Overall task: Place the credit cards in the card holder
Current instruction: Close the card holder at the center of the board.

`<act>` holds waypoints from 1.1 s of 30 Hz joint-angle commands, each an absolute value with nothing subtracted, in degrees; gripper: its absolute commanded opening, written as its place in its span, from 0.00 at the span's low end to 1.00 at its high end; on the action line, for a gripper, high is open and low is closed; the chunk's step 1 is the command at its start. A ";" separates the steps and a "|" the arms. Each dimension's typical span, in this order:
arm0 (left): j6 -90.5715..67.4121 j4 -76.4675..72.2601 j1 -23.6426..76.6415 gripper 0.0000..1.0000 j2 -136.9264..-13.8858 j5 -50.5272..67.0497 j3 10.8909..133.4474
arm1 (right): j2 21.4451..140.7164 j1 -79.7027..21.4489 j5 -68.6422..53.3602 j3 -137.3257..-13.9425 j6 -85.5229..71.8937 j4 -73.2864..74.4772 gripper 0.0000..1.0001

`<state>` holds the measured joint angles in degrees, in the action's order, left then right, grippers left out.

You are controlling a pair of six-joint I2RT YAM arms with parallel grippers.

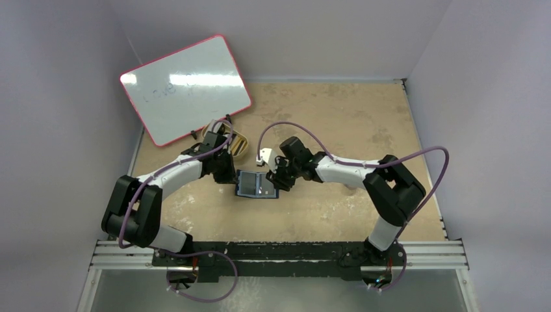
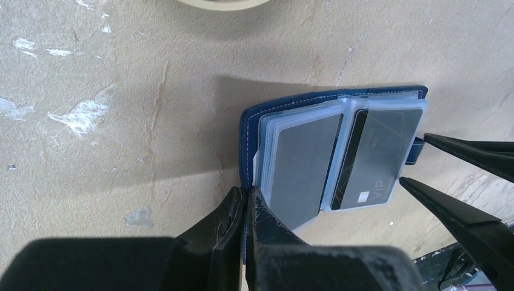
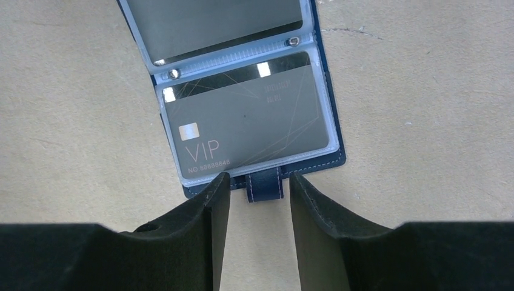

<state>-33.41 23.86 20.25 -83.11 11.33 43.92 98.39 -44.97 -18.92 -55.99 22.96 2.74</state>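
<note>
The card holder (image 1: 258, 184) lies open on the tabletop (image 1: 338, 123) between my two arms. My left pincer (image 2: 245, 209) is clamped on the edge of one cover (a blue rim shows pinched between the fingers), pinning it flat. My right pincer (image 3: 259, 182) stands apart and empty, straddling the snap tab (image 3: 265, 185). The grey card (image 2: 303, 163) sits in one clear sleeve and the dark VIP card (image 3: 248, 121) in the other, both seemingly fully seated. I see no loose card, so I judge the loading done. What is left is letting go, perhaps closing.
</note>
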 commanded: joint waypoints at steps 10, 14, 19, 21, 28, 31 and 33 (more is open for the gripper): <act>-33.22 23.99 18.94 0.00 -81.39 10.23 44.55 | 101.52 -46.27 -12.93 -57.74 25.31 1.65 0.28; -33.14 24.21 18.77 0.00 -81.43 9.58 44.30 | 97.91 -46.32 -13.62 -56.18 23.42 -4.37 0.14; -33.24 25.22 18.64 0.00 -81.96 7.80 44.60 | 92.70 -46.27 -15.80 -50.38 17.89 -14.75 0.10; -33.18 25.56 18.70 0.00 -81.77 7.01 44.64 | 91.70 -46.31 -16.56 -48.44 15.68 -17.14 0.09; -33.31 26.17 18.65 0.00 -81.30 5.87 44.80 | 91.26 -46.32 -16.33 -42.61 9.98 -26.15 0.10; -33.89 25.10 18.64 0.00 -80.73 7.96 44.82 | 91.14 -46.32 -19.14 -40.37 8.92 -30.70 0.10; -35.58 22.13 18.66 0.00 -79.78 13.09 44.15 | 91.44 -46.32 -19.95 -39.12 8.25 -33.74 0.10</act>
